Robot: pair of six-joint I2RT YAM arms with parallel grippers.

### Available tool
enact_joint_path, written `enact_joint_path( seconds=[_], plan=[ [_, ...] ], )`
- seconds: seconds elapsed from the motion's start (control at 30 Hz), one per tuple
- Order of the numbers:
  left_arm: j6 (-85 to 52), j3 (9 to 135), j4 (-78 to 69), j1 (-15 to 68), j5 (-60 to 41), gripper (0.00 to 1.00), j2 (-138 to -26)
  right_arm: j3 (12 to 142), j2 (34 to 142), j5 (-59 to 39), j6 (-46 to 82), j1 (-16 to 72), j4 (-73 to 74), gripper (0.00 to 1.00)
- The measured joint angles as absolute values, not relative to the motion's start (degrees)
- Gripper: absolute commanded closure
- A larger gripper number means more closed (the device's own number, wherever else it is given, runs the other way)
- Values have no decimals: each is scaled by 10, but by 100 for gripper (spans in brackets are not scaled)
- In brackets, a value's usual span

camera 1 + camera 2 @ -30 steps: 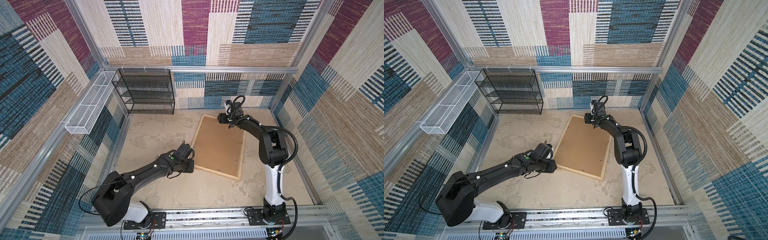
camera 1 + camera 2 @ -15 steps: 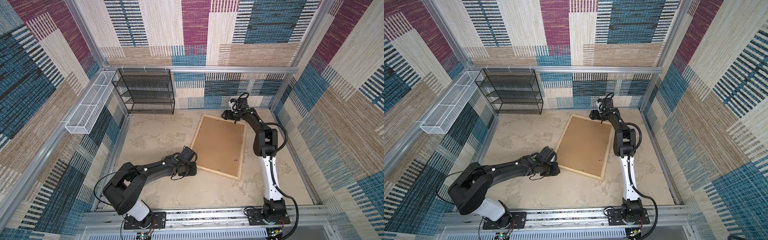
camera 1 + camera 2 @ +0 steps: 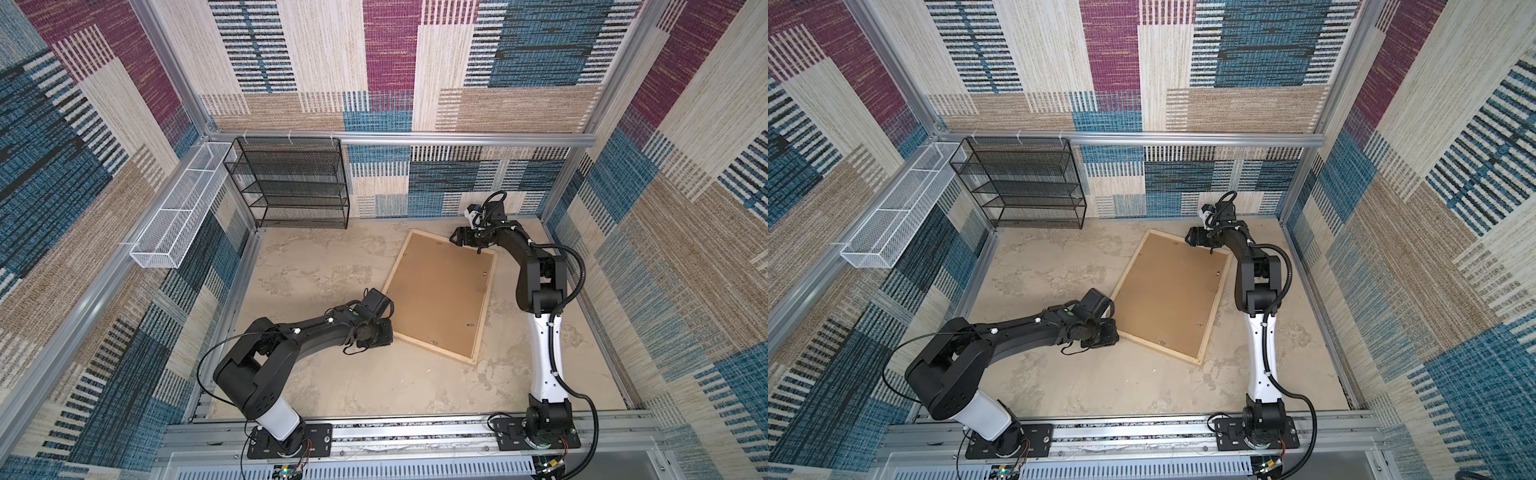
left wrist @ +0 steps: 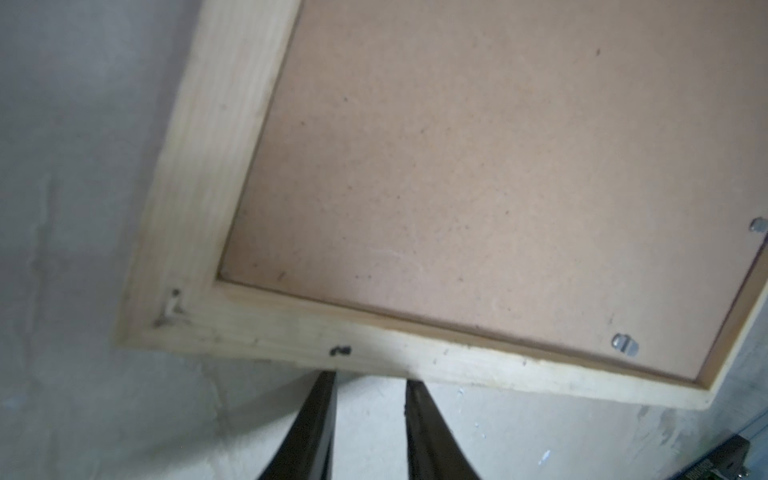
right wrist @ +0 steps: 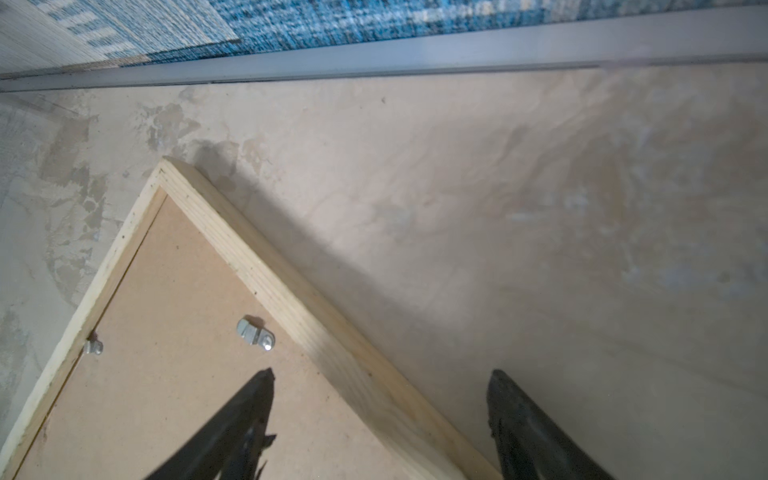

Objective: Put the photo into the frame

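Note:
The frame [image 3: 432, 348] [image 3: 1163, 348] lies face down on the floor, its brown backing board [image 3: 440, 291] up and held by metal tabs [image 5: 254, 334]. The photo is hidden. My left gripper [image 3: 386, 332] [image 3: 1113, 332] [image 4: 370, 376] is low at the frame's near-left corner. Its fingers stand a little apart with bare floor between them, and their tips end at the wooden bar [image 4: 457, 365]. My right gripper [image 3: 455, 239] [image 3: 1188, 239] [image 5: 382, 374] hangs open over the far bar [image 5: 291, 299], one finger above the backing and one above the floor.
A black wire shelf [image 3: 291, 183] stands against the back wall at the left. A white wire basket [image 3: 178, 212] hangs on the left wall. A metal rail [image 5: 415, 58] runs along the back wall close behind the right gripper. The right wall is near the right arm.
My left gripper has shifted slightly toward the front, down to the frame's near-left corner. The right arm has changed its bend and its jaws have widened over the far bar. The frame has turned slightly clockwise.

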State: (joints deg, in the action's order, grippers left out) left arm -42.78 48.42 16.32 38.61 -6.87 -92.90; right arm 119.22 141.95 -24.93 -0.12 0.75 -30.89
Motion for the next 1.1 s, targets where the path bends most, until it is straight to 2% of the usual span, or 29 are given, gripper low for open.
enact_joint_path(
  seconds=[0.5, 0.8, 1.1],
  plan=[
    [-381, 501, 119, 272, -67, 68, -965, 817, 1194, -171, 40, -28, -169, 21],
    [-338, 566, 110, 234, -33, 67, -1021, 656, 1076, -135, 89, -29, -120, 24],
    [-310, 641, 160, 221, -14, 66, -1064, 510, 969, -133, 140, -29, -86, 26]
  ],
)
